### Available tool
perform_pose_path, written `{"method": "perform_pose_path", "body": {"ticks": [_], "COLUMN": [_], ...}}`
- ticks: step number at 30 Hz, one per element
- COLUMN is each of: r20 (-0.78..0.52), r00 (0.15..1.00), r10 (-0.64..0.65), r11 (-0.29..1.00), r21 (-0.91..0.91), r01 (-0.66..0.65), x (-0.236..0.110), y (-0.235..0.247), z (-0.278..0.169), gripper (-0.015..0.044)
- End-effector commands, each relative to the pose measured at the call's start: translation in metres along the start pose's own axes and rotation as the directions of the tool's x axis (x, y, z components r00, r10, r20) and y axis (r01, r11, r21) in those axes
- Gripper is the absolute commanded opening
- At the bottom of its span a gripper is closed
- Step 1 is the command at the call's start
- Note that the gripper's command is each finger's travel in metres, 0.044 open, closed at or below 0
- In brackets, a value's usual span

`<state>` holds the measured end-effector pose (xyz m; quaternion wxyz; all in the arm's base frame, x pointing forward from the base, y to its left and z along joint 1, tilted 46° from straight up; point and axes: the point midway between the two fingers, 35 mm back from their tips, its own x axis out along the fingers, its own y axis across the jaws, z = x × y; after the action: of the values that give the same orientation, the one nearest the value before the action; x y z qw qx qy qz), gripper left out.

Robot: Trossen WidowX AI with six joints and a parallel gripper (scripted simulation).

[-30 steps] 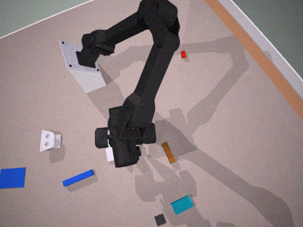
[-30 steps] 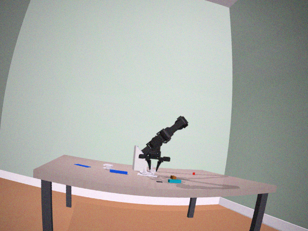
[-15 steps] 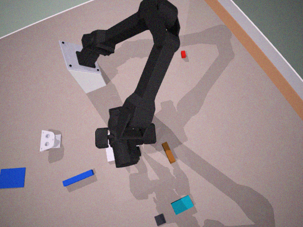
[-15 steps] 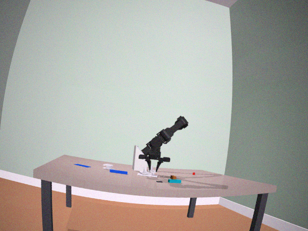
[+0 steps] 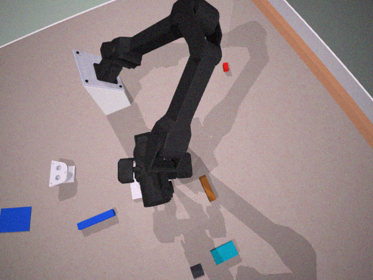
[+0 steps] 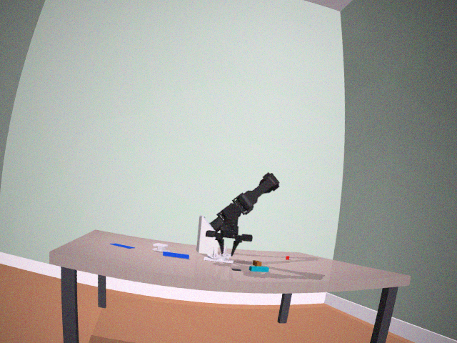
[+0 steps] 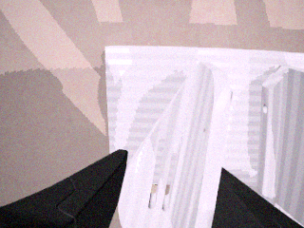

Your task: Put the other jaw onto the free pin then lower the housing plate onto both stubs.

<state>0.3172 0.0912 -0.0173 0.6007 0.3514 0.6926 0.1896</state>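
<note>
My gripper [image 6: 227, 255] [image 7: 166, 166] is shut on a white jaw [image 7: 190, 142], which stands between the fingertips over the left part of the ribbed white base [image 5: 136, 192] [image 6: 211, 259] [image 7: 142, 56]. The other white jaw [image 7: 291, 142] is at the right edge of the wrist view, on the base. Whether the held jaw sits on its pin is hidden, as are the pins and the gear teeth. The arm covers the fingertips and most of the base in the top view. The white housing plate [image 5: 57, 173] [image 6: 160, 246], with two round holes, lies apart to the left.
A blue bar [image 5: 96, 219] [image 6: 176, 255] and a flat blue square [image 5: 15, 219] lie left. An orange block [image 5: 207, 188], a cyan block [image 5: 224, 252] and a dark square [image 5: 197, 270] lie right and front. A red block [image 5: 225, 66] and the arm's white wedge mount [image 5: 109, 101] are farther back.
</note>
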Motion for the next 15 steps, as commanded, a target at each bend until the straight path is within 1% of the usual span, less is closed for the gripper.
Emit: {"method": "perform_pose_path", "body": {"ticks": [1, 15], "r20": [-0.003, -0.003], "r00": [1.000, 1.000], "r10": [0.002, 0.003], "r11": [1.000, 1.000], "r21": [0.008, 0.009], "r01": [-0.002, -0.003], "x": [0.0027, 0.0059], "y": [-0.0002, -0.0002], "z": [-0.0009, -0.0010], "gripper": [0.0134, 0.0134]}}
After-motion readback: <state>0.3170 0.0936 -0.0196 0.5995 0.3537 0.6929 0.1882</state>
